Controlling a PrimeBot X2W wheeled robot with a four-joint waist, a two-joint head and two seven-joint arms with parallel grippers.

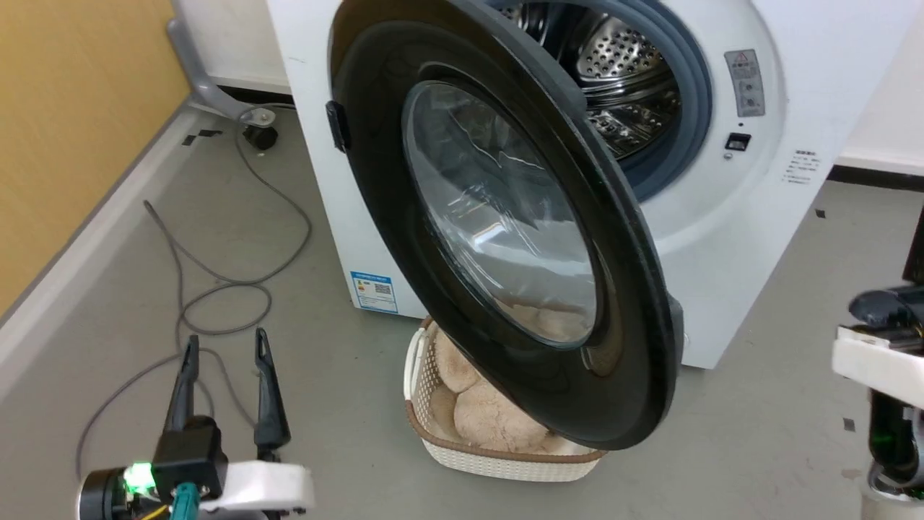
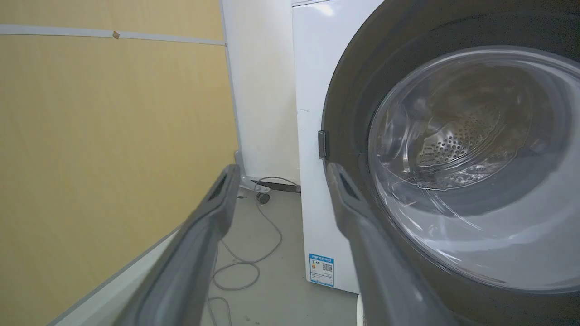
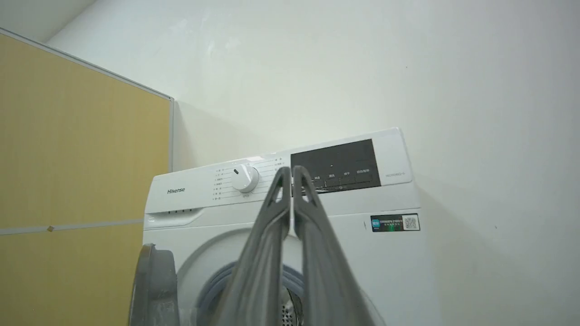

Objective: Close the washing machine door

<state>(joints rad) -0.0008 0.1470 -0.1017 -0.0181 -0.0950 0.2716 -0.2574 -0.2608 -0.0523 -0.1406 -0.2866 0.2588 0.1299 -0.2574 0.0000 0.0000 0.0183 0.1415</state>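
Observation:
The washing machine door (image 1: 505, 217), a glossy-black disc with a bulging glass window, stands swung wide open on its left hinge, its free edge reaching out toward me. Behind it the white washing machine (image 1: 729, 217) shows its steel drum (image 1: 613, 65) and grey gasket. My left gripper (image 1: 225, 345) is open low at the left, well apart from the door; in the left wrist view the door (image 2: 453, 172) fills the right, past my fingers (image 2: 362, 226). My right gripper (image 3: 292, 172) is shut on nothing, pointing at the machine's control panel (image 3: 335, 165). The door's edge (image 3: 152, 290) shows at lower left.
A white woven basket (image 1: 498, 455) with a tan plush toy sits on the floor under the open door. A grey cable (image 1: 216, 289) loops across the floor at left. A yellow partition wall (image 1: 72, 108) runs along the left. My right arm's pale forearm (image 1: 877, 365) is at the right edge.

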